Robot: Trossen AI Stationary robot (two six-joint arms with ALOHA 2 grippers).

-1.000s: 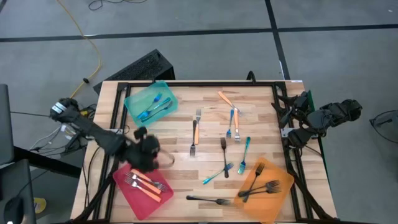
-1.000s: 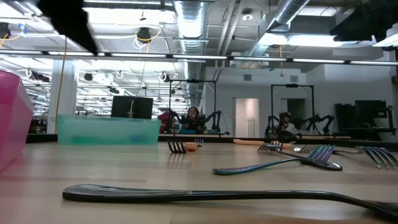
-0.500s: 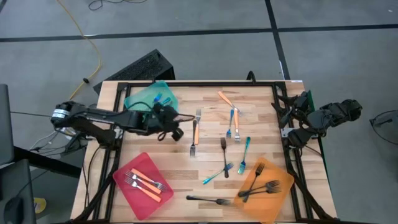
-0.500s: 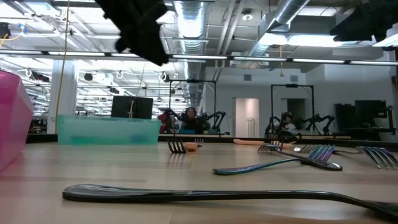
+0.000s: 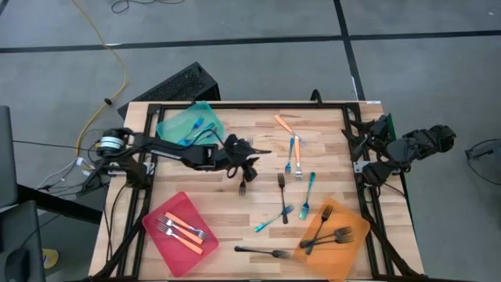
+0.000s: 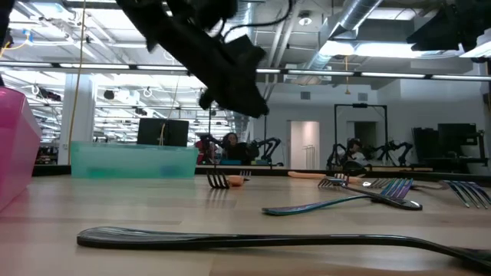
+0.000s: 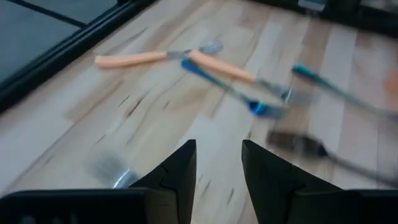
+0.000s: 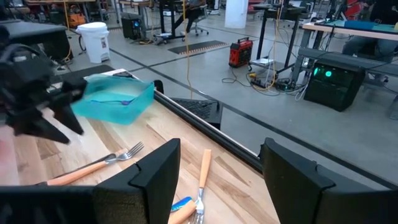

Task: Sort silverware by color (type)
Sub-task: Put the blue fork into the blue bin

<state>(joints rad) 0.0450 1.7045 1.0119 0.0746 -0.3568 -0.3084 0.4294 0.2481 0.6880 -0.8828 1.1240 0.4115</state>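
Note:
My left gripper (image 5: 250, 155) hangs open over the table's middle, a little above an orange-handled fork (image 5: 243, 186) that touches neither finger. In the left wrist view my left gripper (image 7: 217, 163) has bare wood between its fingers, with fork tines (image 7: 109, 168) beside them. Farther right lie loose forks: orange (image 5: 285, 125), blue (image 5: 291, 153), teal (image 5: 308, 189) and black (image 5: 282, 196). A long black one (image 5: 262, 251) lies near the front edge. My right gripper (image 8: 221, 180) waits open over the table's right edge.
A teal tray (image 5: 176, 117) at the far left holds blue forks. A red tray (image 5: 160, 239) at the near left holds orange ones. An orange tray (image 5: 352, 235) at the near right holds black ones. A black frame (image 5: 235, 104) runs along the table's edges.
My left gripper has swung from above the red tray toward the far edge, then right to the table's middle. It has sunk lower and now hangs over the orange-handled fork. No fork or tray has moved.

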